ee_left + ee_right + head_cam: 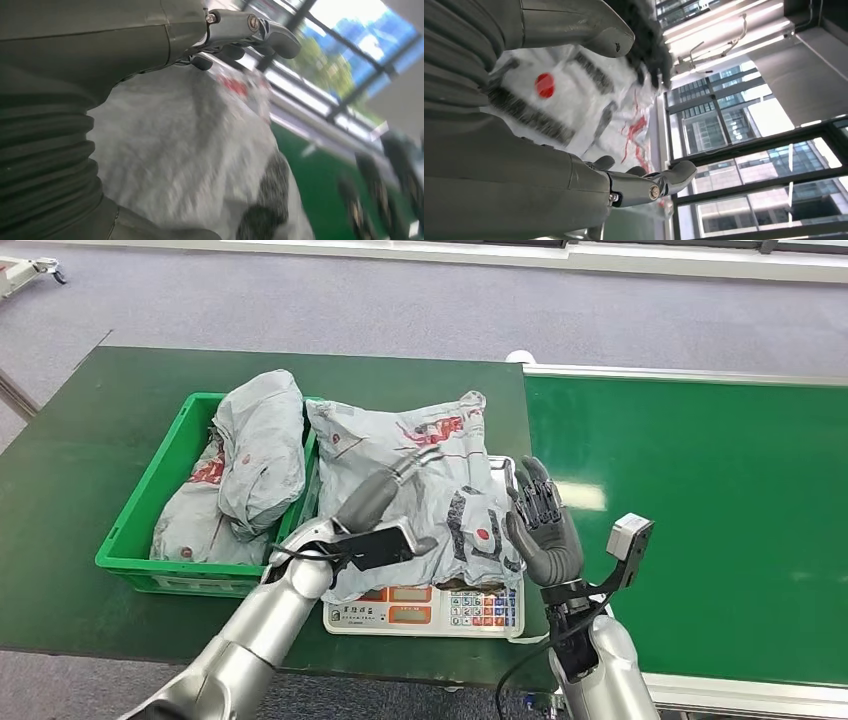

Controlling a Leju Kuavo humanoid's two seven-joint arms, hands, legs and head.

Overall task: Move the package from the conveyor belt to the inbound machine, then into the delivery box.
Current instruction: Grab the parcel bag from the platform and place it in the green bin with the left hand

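A crumpled grey package (440, 470) with red and black print lies on the white scale (430, 612) of the inbound machine at the table's front edge. My left hand (385, 502) moves above the package with fingers stretched out flat over it. My right hand (540, 525) stands upright at the package's right edge, fingers spread, palm facing the package, holding nothing. The left wrist view shows the package (190, 150) between that hand's fingers and thumb (250, 27). In the right wrist view the package (574, 95) lies between that hand's thumb (649, 185) and its fingers.
A green crate (140, 510) left of the scale holds other grey packages (262, 445). The bright green conveyor belt (700, 510) runs along the right. The dark green table (60, 460) extends left, with grey floor beyond.
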